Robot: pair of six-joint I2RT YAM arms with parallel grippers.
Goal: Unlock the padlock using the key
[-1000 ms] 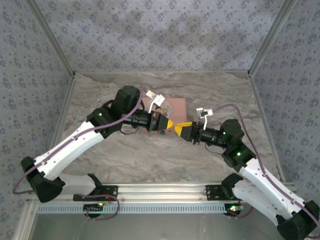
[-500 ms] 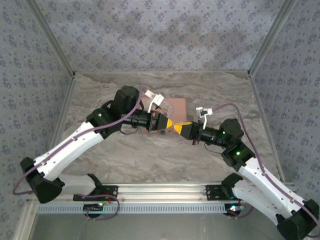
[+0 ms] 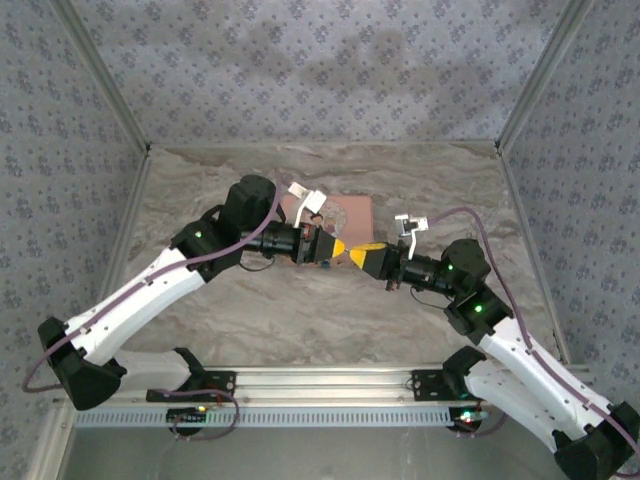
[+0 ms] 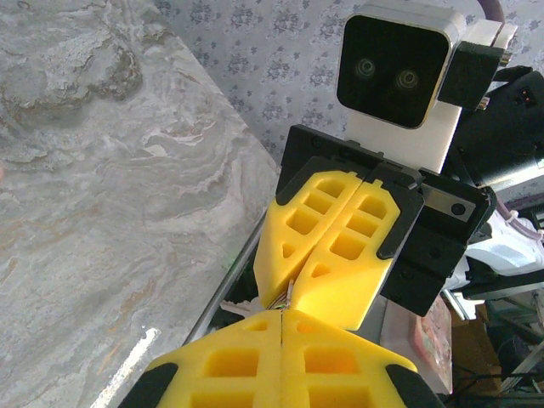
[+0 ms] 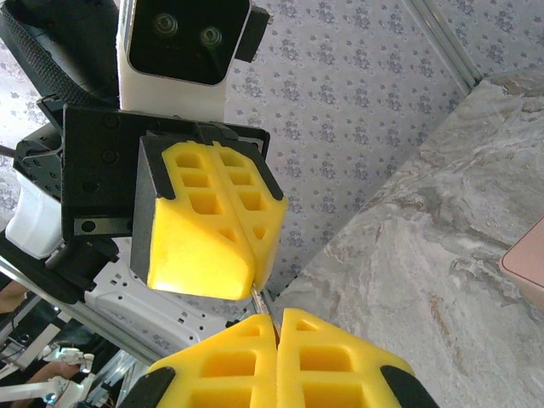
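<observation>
Above the marble table (image 3: 300,315), the left gripper (image 3: 339,247) and right gripper (image 3: 360,256) meet tip to tip, ribbed yellow jaws closed, a metal sliver (image 5: 255,298) between them too small to identify.

Enclosed on three sides by a back wall (image 3: 320,70), a left wall (image 3: 50,200) and a right wall (image 3: 590,200), all papered grey-blue with a small repeating floral print. Joined at the rear corners by slanting aluminium posts (image 3: 100,75). Floored with a tabletop (image 3: 330,320) in a grey-beige marble pattern, veined and matte. Bounded at the near edge by an aluminium rail (image 3: 320,378), with a pale slotted strip (image 3: 300,415) just below. Lit evenly from above; faint darker blotches across the upper back wall. From the left wrist: same marble surface, with a bright streak (image 4: 127,367) low down.
</observation>
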